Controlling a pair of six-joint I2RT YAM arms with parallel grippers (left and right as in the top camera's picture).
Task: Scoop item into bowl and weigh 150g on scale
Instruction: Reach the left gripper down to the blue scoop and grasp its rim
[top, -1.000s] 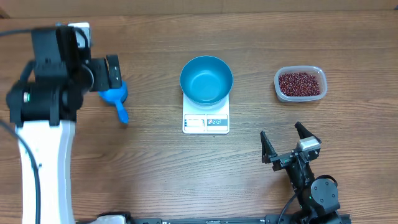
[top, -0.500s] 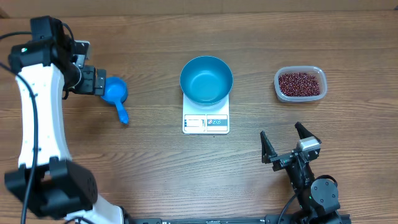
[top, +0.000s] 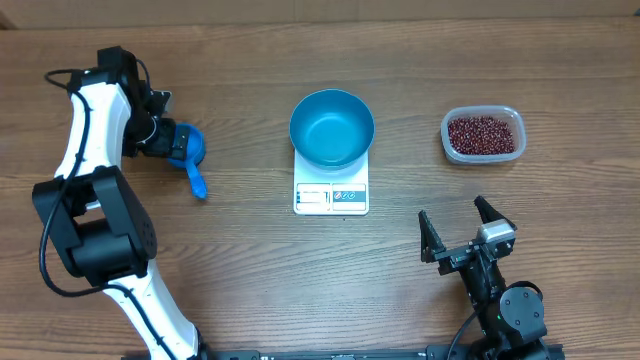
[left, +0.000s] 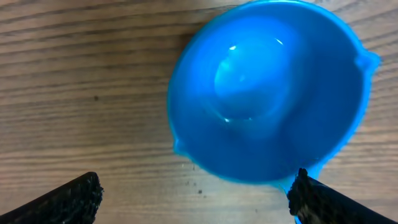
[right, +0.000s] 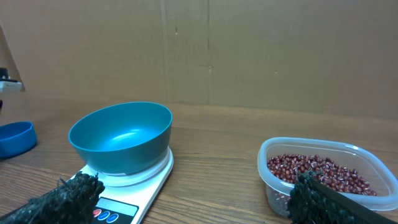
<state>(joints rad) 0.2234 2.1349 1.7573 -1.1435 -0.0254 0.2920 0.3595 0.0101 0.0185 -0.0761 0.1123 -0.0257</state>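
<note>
the teal bowl (top: 332, 127) sits on the white digital scale (top: 331, 196) near the middle of the wooden table (top: 250, 260). it covers most of the platform and overhangs it at both sides. the bowl is empty. the scale's display and blue-marked buttons stick out from under the bowl on the edge facing the robot.

the red-brown beans (top: 484, 135) lie in a loose heap inside a clear plastic tub (top: 447, 131). the tub stands to the right of the scale, well apart from it. in the right wrist view the beans (right: 317, 174) fill the lower part of the tub (right: 267, 152), with the bowl (right: 121, 135) and scale (right: 158, 177) off to its left.

a small blue handled scoop (top: 186, 150) lies at the far left of the table, cup facing up and empty, its handle pointing toward the robot's side. the left gripper (top: 163, 134) hovers right at the scoop. its fingers are spread wide and pinch nothing. in the left wrist view the scoop's cup (left: 267, 93) fills much of the right half of the frame, with the gripper (left: 196, 199) showing only two dark fingertips at the bottom corners.

the right gripper (top: 460, 228) is raised near the robot's edge of the table, on the robot's side of the tub and apart from it. its fingers are also spread wide and hold nothing.
</note>
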